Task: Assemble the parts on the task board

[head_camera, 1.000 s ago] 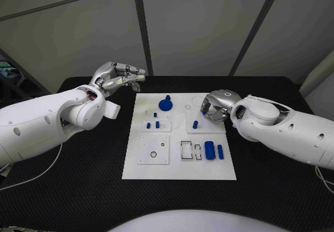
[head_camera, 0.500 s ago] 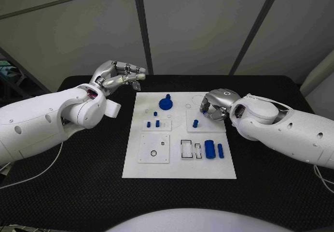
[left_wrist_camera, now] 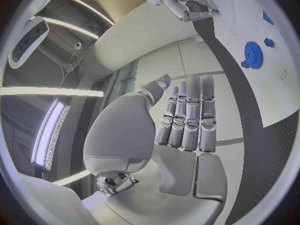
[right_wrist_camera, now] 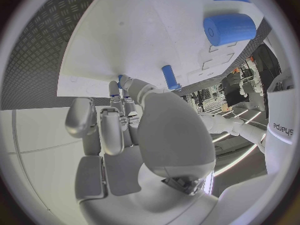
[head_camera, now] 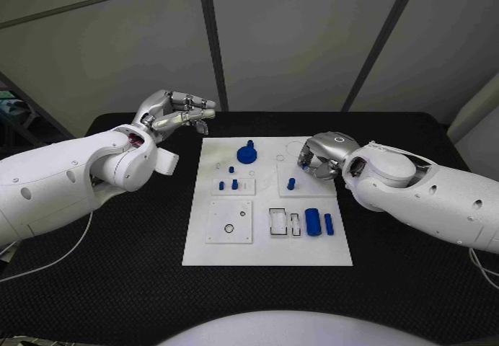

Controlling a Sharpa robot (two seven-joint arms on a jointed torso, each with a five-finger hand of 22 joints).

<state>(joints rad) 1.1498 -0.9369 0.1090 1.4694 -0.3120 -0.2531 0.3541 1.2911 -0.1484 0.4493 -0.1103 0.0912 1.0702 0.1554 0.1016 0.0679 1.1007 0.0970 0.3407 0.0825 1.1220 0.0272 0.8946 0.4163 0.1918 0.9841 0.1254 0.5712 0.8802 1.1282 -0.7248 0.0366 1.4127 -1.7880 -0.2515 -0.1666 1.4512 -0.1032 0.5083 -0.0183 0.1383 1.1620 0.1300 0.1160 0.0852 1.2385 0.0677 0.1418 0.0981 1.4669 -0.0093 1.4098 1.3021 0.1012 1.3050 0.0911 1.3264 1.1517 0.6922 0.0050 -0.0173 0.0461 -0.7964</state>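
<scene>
Finds the right hand (head_camera: 320, 155) low over the far right part of the task board (head_camera: 208, 249), with its fingers curled in toward the palm. Shows, in the right wrist view, a sliver of blue (right_wrist_camera: 119, 78) at those fingertips; cannot tell whether pinched there or merely lying behind them. Places just beside that hand, on its near side, a short blue peg (head_camera: 292, 184) standing upright in a raised white square. Continues toward the board's near right with a thick blue cylinder (head_camera: 312, 218) and a slimmer blue rod (head_camera: 329, 224) side by side, next to a narrow rectangular slot (head_camera: 279, 222). Puts a blue gear (head_camera: 247, 154) at the board's far middle, three small blue pins (head_camera: 235, 184) on the left half near it, and a black ring (head_camera: 228, 229) on the near left square. Finds the left hand (head_camera: 177, 114) raised over the black table (head_camera: 125, 288) beyond the board's far left corner, well apart from every part, with fingers stretched out side by side, thumb held off from them, and nothing in its grasp.
</scene>
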